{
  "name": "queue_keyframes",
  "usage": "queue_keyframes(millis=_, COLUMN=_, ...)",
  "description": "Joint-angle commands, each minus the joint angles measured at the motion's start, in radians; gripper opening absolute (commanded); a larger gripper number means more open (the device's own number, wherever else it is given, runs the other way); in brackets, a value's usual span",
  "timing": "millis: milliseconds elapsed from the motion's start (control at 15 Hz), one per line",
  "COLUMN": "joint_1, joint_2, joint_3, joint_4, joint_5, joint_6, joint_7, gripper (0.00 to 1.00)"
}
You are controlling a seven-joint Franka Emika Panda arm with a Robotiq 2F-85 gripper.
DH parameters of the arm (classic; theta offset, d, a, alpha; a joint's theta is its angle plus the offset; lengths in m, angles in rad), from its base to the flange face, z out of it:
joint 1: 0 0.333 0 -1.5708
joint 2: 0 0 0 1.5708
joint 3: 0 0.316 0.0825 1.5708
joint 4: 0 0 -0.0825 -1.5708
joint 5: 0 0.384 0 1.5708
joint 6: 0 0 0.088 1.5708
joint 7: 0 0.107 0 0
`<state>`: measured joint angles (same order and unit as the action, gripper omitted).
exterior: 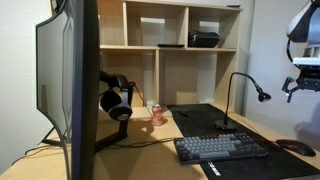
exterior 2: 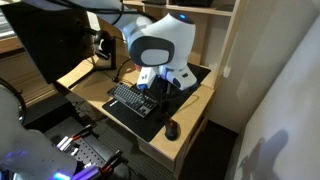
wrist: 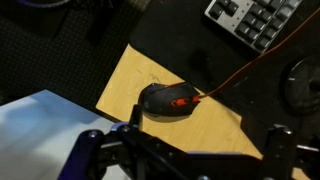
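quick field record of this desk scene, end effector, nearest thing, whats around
end effector: open, holding nothing, hovers above the desk
nearest thing: black mouse with a red light, below the end effector, not touched
mouse rests on: bare wooden desk top
keyboard: dark, apart from the mouse, on a black desk mat
elsewhere: headphones on a stand beside the monitor; gooseneck lamp behind the keyboard

wall (exterior: 268,40): plain white | shelf (exterior: 140,47): pale wood, open compartments, against the wall | table (exterior: 152,148): pale wood | light: uneven, distinct shadows
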<state>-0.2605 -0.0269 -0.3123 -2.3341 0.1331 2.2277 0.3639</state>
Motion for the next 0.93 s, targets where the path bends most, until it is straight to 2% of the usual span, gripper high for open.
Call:
queue_keyframes(millis=0, joint_1=-0.013, joint_2=0.023, joint_3=0.009, joint_4=0.002, joint_5=-0.002, joint_6=0.009, joint_7=0.008, gripper=1.00)
queue_keyframes(millis=267, joint_1=-0.011, joint_2=0.016, joint_3=0.014, joint_4=0.008, joint_5=-0.002, joint_6=0.007, joint_7=0.007, gripper=1.00)
queue_keyframes(millis=600, joint_1=-0.015, joint_2=0.118, joint_3=0.004, joint_4=0.005, joint_5=0.076, joint_6=0.079, joint_7=0.242, gripper=1.00)
queue_keyframes(millis=867, joint_1=-0.006, joint_2=0.210, joint_3=-0.013, joint_4=-0.008, joint_5=0.059, joint_6=0.207, joint_7=0.416, gripper=1.00)
